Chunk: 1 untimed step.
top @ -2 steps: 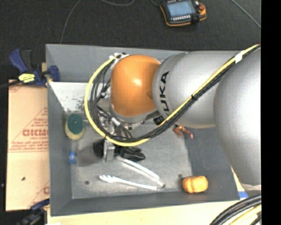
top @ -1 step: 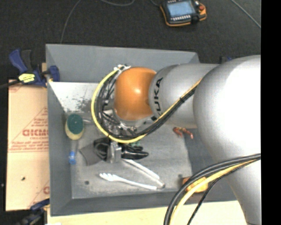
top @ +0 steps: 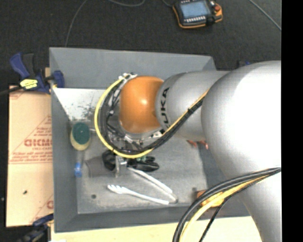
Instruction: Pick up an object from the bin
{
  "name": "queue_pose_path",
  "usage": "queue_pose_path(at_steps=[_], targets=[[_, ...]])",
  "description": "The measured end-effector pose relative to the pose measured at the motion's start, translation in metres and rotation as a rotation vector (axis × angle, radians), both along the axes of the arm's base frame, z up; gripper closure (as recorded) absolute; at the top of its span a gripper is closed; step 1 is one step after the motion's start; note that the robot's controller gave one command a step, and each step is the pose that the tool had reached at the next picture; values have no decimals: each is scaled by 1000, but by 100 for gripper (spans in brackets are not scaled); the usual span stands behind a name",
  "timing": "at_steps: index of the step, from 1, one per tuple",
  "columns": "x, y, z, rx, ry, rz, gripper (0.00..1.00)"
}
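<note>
Gripper (top: 117, 165) low in bin (top: 64, 198) middle, near white tongs (top: 142, 193); its spread cannot be told

- The silver arm (top: 189, 101) bears black block letters that run along its casing, just beside the orange cover (top: 138, 105). "UKA" can be read, from the maker's name KUKA; the leading letter is cut off at the curve.
- The handheld pendant (top: 196, 12) has a lit screen, with writing too small to read.
</note>
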<state>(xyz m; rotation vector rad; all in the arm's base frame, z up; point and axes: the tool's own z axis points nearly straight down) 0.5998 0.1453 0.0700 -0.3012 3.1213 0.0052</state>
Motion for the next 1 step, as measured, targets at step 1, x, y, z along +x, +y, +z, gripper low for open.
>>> queue_pose_path(at_steps=[1], targets=[[-26,-98,31,-3,0,-65,0]])
